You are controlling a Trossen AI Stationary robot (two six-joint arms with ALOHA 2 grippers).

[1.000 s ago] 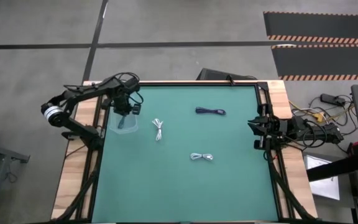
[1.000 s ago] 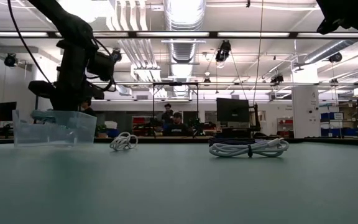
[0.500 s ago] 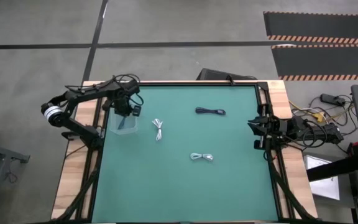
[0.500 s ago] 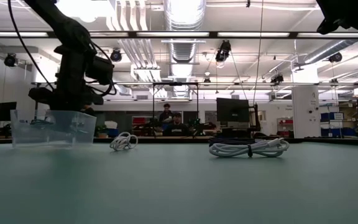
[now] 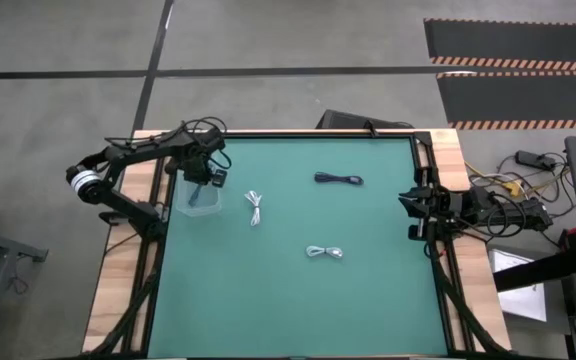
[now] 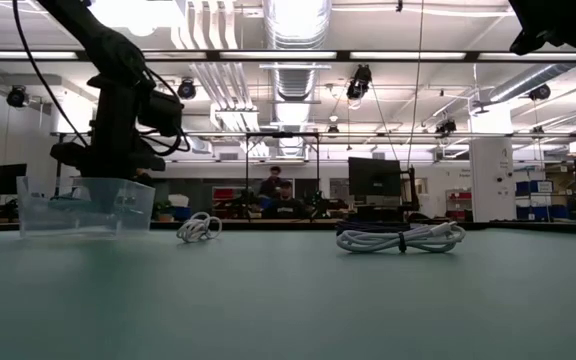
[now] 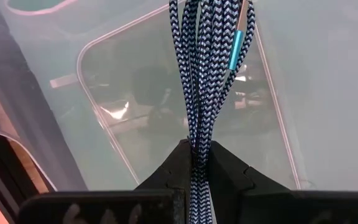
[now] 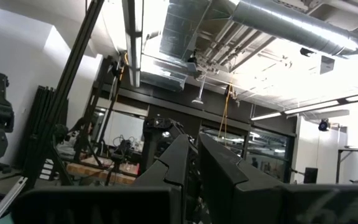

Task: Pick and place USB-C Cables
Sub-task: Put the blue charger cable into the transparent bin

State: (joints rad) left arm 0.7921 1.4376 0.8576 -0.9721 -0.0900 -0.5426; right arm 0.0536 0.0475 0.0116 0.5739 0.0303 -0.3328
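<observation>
Fingers of the left gripper [image 7: 197, 155] pinch a blue-and-white braided cable [image 7: 205, 74], dangling over the clear bin [image 5: 201, 198] at the table's far left: the placing step. Next, I judge, lower slightly and release. Right gripper [image 8: 191, 163] waits closed at the right edge, holding nothing

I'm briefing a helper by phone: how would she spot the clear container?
Start at the green table and go to its far left corner, where the left arm reaches in. Under that arm's end effector stands the clear plastic bin, the only see-through, box-shaped thing there; everything else on the mat is a small cable bundle.
</observation>
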